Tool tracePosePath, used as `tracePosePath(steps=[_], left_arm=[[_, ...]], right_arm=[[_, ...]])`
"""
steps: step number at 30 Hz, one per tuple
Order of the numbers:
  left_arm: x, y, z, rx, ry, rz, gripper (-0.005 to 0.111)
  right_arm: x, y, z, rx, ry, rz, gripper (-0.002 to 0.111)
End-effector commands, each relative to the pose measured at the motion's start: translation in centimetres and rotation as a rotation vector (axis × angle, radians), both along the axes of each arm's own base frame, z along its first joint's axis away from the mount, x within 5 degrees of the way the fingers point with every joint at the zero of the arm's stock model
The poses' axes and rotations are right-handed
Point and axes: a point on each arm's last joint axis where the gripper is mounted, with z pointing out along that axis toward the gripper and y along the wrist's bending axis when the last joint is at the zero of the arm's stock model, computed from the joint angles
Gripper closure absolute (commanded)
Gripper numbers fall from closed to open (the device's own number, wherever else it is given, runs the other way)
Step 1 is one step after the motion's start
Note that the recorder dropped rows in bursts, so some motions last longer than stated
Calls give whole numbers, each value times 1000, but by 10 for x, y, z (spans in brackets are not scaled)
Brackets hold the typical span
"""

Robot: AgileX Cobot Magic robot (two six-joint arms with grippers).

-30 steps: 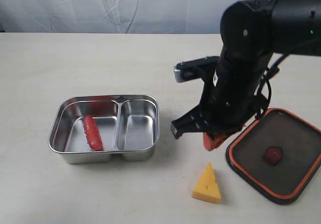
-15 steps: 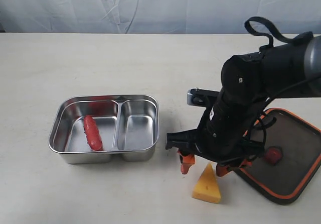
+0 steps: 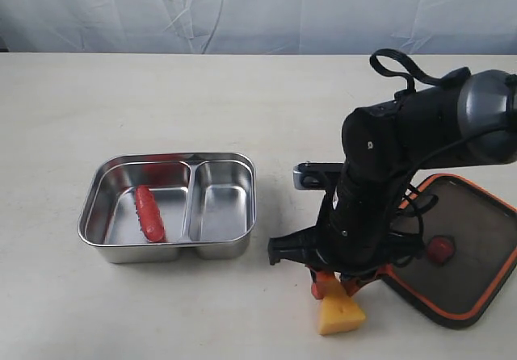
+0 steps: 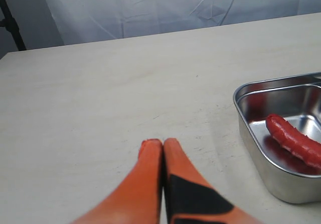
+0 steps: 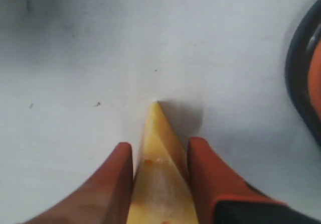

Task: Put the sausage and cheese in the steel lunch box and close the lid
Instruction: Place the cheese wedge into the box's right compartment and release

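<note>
Cheese (image 5: 160,184) seemingly gripped by right pincer (image 5: 160,146); wedge base cut off.

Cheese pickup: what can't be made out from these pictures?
- Exterior view: the arm hides the right gripper fingertips and the top of the cheese.
- Right wrist view: the frame edge cuts off the cheese's wide end; whether the fingers press it is unclear.
- Left wrist view: the steel lunch box and the sausage run off the edge.
</note>
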Motion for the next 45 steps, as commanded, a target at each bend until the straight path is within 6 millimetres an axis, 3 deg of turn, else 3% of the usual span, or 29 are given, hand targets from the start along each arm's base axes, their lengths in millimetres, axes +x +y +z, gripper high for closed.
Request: tracePosePath(steps=[1,8,12,16,19,24,28,32,35,40,45], left_arm=[[0,0,1,-3,-13,-1,107],[0,0,1,-3,-13,-1,107],[0,0,1,-3,-13,-1,107],[0,0,1,-3,-13,-1,107],[0,0,1,-3,-13,-1,107],[0,0,1,-3,-13,-1,107],[0,0,1,-3,-13,-1,107],[0,0,1,-3,-13,-1,107],[0,0,1,-3,-16,-1,107],[0,0,1,-3,-14,-1,107],[0,0,1,-3,-14,-1,107]], right_arm=[[-2,-4,13,16,-39,56,108],[8,5,63,147,-190,64,108],[25,21,95,283,-354,86,108],[45,40,111,424,-516,81,108],[54,55,104,463,-507,92,108],[63,79,73,504,-399,145,108],[68,85,47,472,-366,169,108],[70,85,39,450,-373,182,106],[71,86,39,453,-381,177,94],[70,85,40,457,-369,174,60],[65,84,55,483,-352,172,57]])
